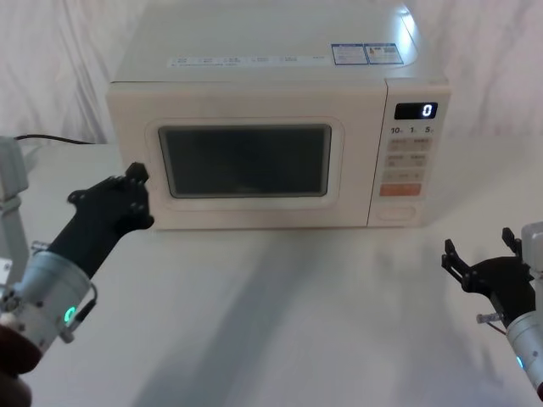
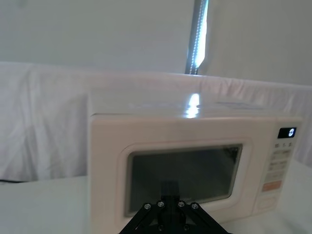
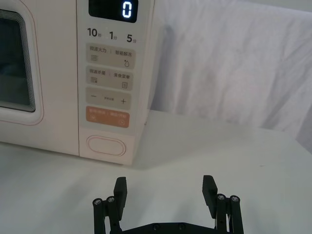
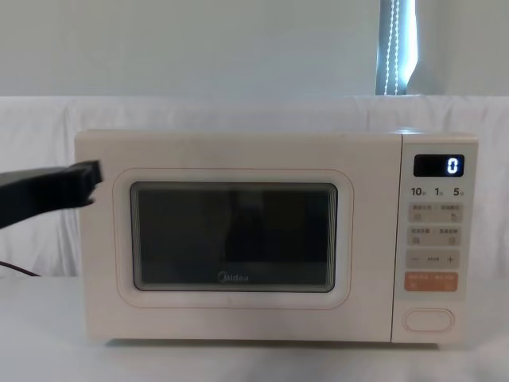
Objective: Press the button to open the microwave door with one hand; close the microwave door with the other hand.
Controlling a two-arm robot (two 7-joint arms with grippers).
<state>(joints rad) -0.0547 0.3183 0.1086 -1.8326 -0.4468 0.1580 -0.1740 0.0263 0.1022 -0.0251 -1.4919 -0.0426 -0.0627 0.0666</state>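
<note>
The microwave door (image 1: 246, 174) sits flush and closed, so judging by that the close may be done: the left gripper (image 1: 136, 191), seemingly pressed together, hovers at its left edge, while the spread right gripper (image 3: 165, 191) waits short of the button (image 3: 106, 146).

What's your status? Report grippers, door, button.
Left gripper by the microwave door's left edge. Right gripper open, short of the button. Door shut. Nothing in the way.

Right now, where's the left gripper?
In the head view, the left gripper is at the left edge of the shut microwave door, near its lower corner.
</note>
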